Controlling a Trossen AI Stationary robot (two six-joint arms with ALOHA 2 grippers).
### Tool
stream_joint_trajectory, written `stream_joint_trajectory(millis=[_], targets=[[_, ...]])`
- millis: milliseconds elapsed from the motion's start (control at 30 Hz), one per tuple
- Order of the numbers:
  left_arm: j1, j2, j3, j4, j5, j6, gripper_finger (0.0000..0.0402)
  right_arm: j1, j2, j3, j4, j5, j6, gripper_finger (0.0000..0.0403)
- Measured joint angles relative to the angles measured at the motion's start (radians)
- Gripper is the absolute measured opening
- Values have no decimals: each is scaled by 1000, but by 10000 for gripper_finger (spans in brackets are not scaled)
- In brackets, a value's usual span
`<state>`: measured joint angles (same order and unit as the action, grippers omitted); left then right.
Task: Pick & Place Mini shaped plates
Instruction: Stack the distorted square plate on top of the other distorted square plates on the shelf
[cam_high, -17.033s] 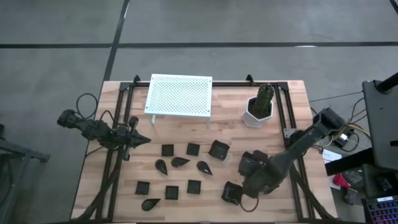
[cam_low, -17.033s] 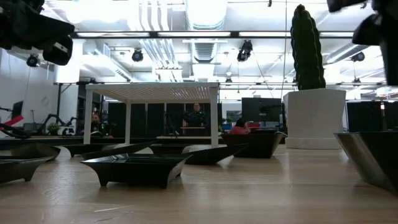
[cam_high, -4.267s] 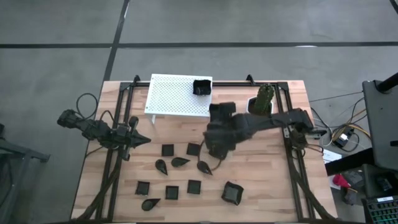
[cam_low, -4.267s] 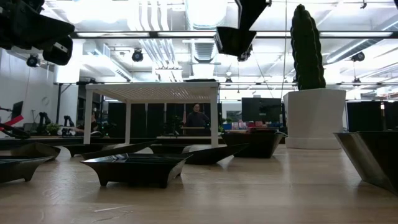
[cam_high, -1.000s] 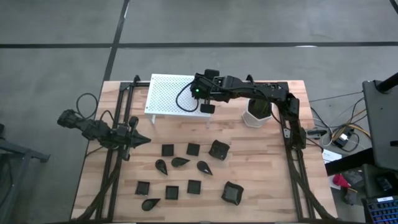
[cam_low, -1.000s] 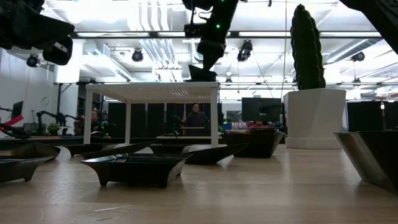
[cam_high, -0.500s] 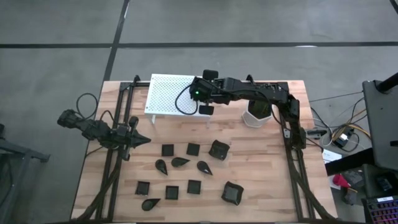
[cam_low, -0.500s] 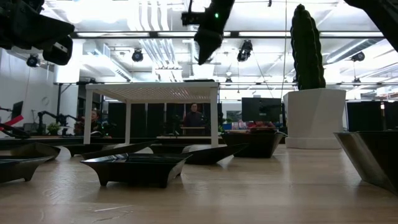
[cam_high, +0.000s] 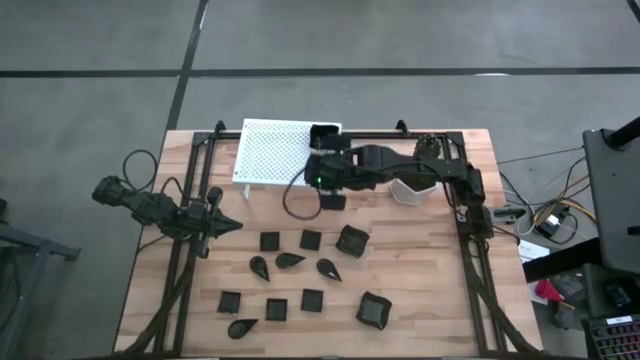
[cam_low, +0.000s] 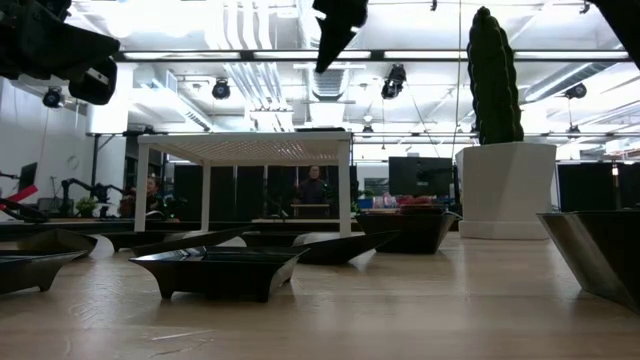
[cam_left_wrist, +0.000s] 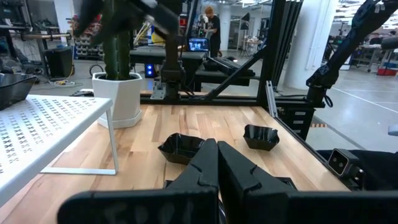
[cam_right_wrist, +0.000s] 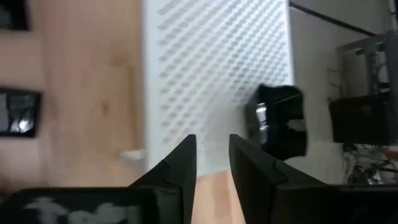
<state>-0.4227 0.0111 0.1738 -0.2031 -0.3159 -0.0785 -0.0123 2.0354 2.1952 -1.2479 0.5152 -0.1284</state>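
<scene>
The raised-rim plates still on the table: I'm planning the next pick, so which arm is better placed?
Probably the right. Its gripper hangs open and empty beside the white rack, nearer the raised-rim plate. The left gripper waits shut at the table's left edge.

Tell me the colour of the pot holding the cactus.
White; the pot shows best in the left wrist view.

Overhead, one camera looks straight down on the whole table (cam_high: 420, 300). Another sits at tabletop level, facing the room across the white rack (cam_low: 245, 148). Both wrist cameras look closely past their own fingers, sharing that rack (cam_right_wrist: 211, 68).
</scene>
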Motion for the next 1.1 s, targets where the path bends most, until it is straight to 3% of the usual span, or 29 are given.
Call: stream_joint_trajectory(millis=[333,933,1100], targets=[[0,0,0,0,0,0,0,106,0,-10,-63,-75,145,13],[0,0,0,0,0,0,0,347,-2,-82,-169,-80,377,8],[0,0,0,0,0,0,0,441,-2,-118,-186,-79,524,8]])
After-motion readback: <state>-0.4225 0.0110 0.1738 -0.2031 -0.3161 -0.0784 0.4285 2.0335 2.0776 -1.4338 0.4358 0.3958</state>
